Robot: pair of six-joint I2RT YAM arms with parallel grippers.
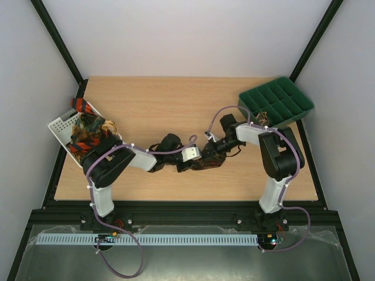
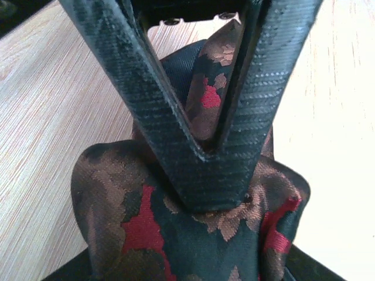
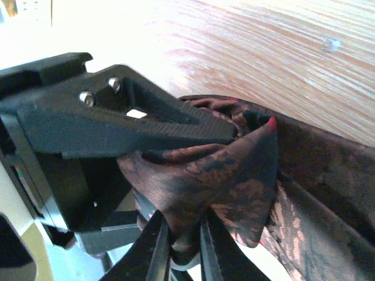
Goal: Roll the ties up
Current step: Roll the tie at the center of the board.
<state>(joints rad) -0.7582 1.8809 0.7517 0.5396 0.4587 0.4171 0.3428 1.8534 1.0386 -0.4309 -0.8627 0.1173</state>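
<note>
A dark brown tie (image 1: 206, 166) with reddish specks lies bunched at the middle of the table, where both arms meet. In the left wrist view my left gripper (image 2: 214, 188) has its fingers apart at the bottom edge, with a fold of the tie (image 2: 140, 234) between them. Seen from the right wrist, my right gripper (image 3: 181, 253) pinches a folded wad of the same tie (image 3: 234, 170) between its fingers at the bottom edge. One left gripper finger (image 3: 140, 120) presses into the cloth from the left. The rest of this tie trails off to the right on the wood.
A white slotted basket (image 1: 60, 124) at the left table edge holds more ties, orange-and-black striped (image 1: 85, 106) and tan-gold (image 1: 109, 125). A green compartment tray (image 1: 281, 93) stands at the back right corner. Both forearms cross the middle of the table.
</note>
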